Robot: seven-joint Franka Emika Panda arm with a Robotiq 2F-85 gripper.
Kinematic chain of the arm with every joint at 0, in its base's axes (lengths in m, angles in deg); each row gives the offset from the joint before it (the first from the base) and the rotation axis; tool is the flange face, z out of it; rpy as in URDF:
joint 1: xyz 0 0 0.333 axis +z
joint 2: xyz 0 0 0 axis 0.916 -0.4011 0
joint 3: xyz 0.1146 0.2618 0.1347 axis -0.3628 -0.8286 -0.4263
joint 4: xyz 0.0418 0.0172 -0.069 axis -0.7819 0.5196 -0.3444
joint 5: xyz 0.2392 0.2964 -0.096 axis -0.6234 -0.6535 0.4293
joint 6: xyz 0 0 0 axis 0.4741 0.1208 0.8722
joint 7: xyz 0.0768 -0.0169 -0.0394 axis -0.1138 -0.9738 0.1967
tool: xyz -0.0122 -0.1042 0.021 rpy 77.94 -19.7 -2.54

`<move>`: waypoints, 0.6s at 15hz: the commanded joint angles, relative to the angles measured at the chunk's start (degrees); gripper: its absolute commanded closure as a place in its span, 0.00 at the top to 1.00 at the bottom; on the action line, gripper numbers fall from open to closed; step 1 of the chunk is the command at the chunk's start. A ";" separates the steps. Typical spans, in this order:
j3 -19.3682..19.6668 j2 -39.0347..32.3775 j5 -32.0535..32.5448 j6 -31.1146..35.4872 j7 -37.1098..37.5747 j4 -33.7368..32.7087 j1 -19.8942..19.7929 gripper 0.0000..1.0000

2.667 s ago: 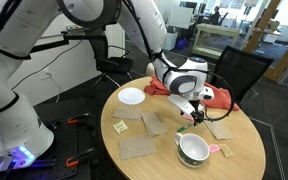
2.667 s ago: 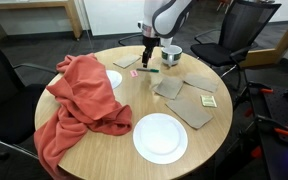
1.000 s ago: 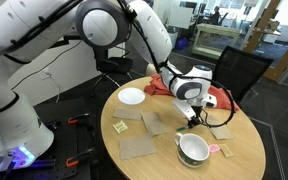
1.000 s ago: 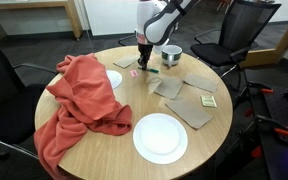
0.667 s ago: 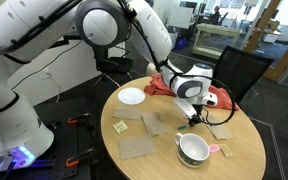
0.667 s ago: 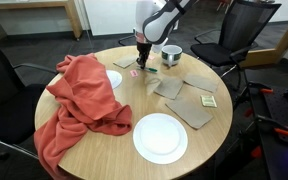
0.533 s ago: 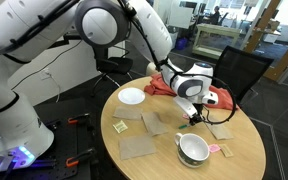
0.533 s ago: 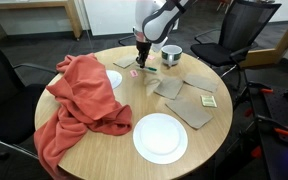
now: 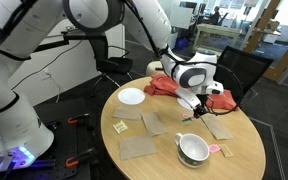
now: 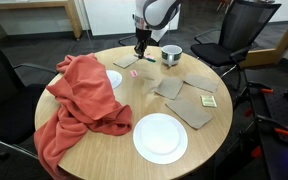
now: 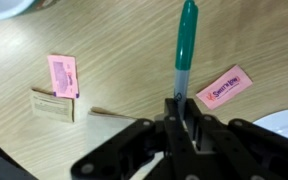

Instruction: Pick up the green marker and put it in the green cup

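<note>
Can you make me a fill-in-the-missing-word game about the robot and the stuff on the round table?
1. The robot's black gripper is shut on a slim ___ marker.
2. In the wrist view, the small flat packet right of the marker is ___.
3. The big crumpled cloth on the round wooden table is ___.
4. The wide pale green cup does not yet hold the ___.
Missing words: green, pink, red, marker.
</note>
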 commanded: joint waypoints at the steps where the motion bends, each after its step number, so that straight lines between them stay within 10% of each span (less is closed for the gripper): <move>1: 0.81 8.96 0.16 -0.94 1.34 8.97 1.00 0.03; 9: 0.87 25.01 1.13 0.90 -0.14 24.36 0.77 0.03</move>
